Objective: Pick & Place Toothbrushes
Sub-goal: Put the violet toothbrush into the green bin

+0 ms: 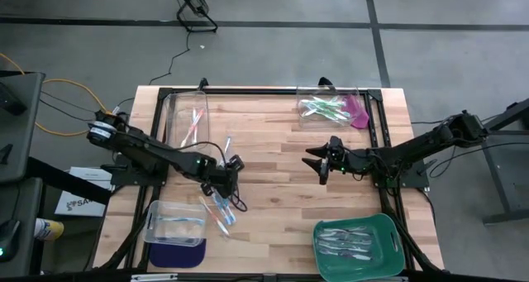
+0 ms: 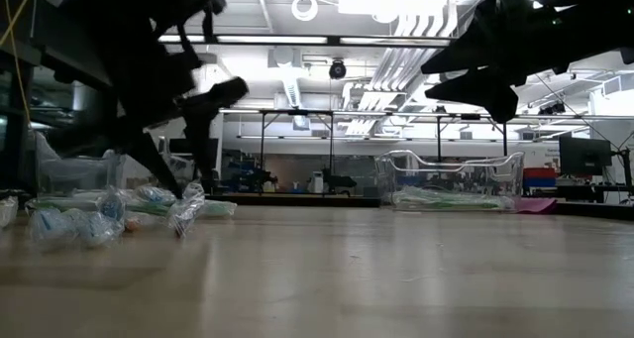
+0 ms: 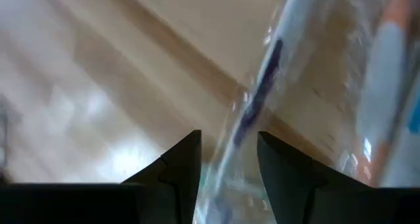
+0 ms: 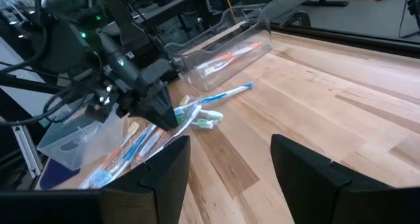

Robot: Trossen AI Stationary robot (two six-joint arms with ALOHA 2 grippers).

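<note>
The high view looks straight down on the whole tabletop. The low view sits level at the tabletop's surface, facing the room. The left wrist view is pressed close; the right wrist view looks across at the left arm.

Wooden table: clear bins at far-left, far-right and near-left corners; green tray near-right corner; loose toothbrushes left of centre.
</note>
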